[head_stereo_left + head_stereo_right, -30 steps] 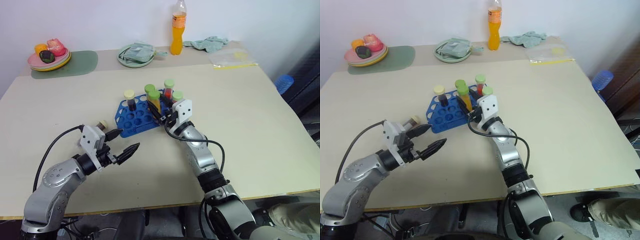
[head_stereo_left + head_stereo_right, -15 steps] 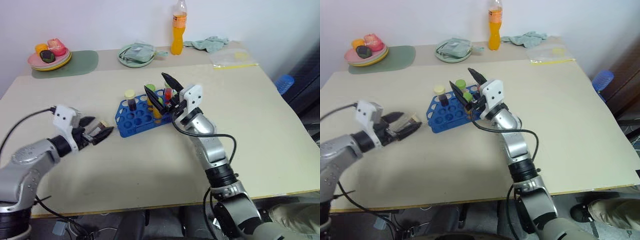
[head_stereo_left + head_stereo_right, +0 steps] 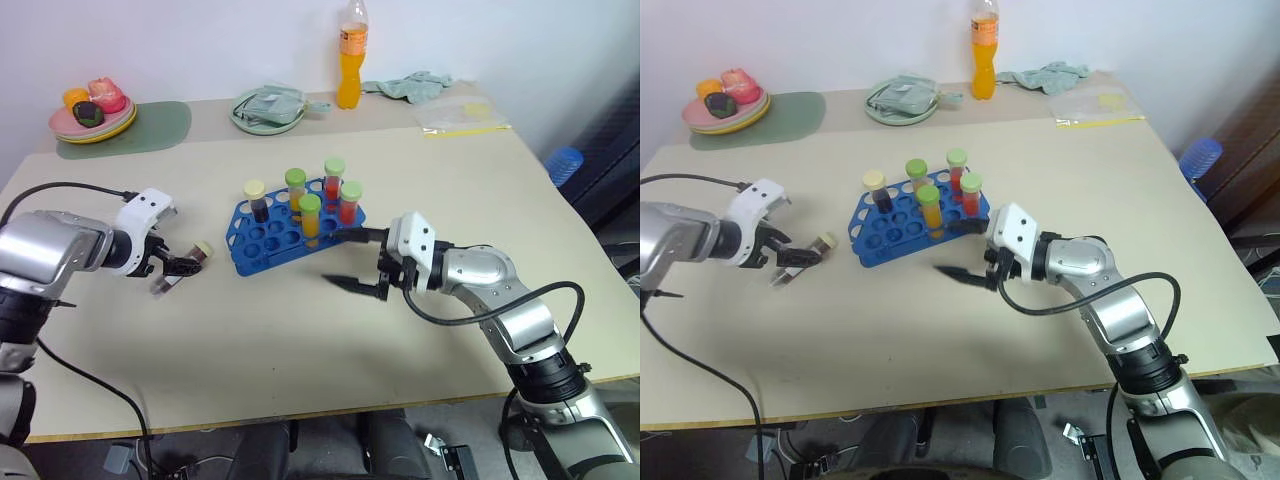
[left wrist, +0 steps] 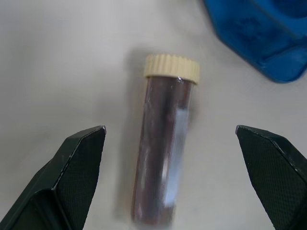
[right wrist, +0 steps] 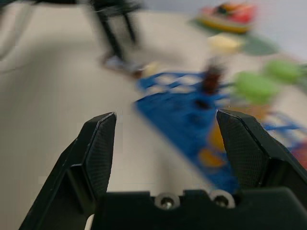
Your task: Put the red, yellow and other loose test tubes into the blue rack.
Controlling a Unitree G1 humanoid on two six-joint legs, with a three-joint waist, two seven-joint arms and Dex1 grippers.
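Note:
The blue rack [image 3: 270, 238] stands mid-table holding several capped tubes: a dark one [image 3: 257, 200], yellow ones [image 3: 310, 216] and red ones [image 3: 350, 204]. One loose test tube [image 3: 196, 253], dark with a cream cap, lies on the table left of the rack. My left gripper [image 3: 178, 266] points down over it, open; the wrist view shows the tube [image 4: 165, 153] lying between the two fingers [image 4: 79, 163], untouched. My right gripper [image 3: 350, 260] is open and empty just in front of the rack, pointing left; its wrist view looks along the rack [image 5: 182, 115].
At the table's back stand an orange bottle [image 3: 352, 60], a green plate with a cloth [image 3: 270, 110], a plate of toy food [image 3: 92, 112] on a green mat, a crumpled cloth [image 3: 415, 85] and a plastic bag [image 3: 462, 114].
My left gripper swung left and tipped down over the loose tube. My right gripper drew back from above the rack, open, to in front of it.

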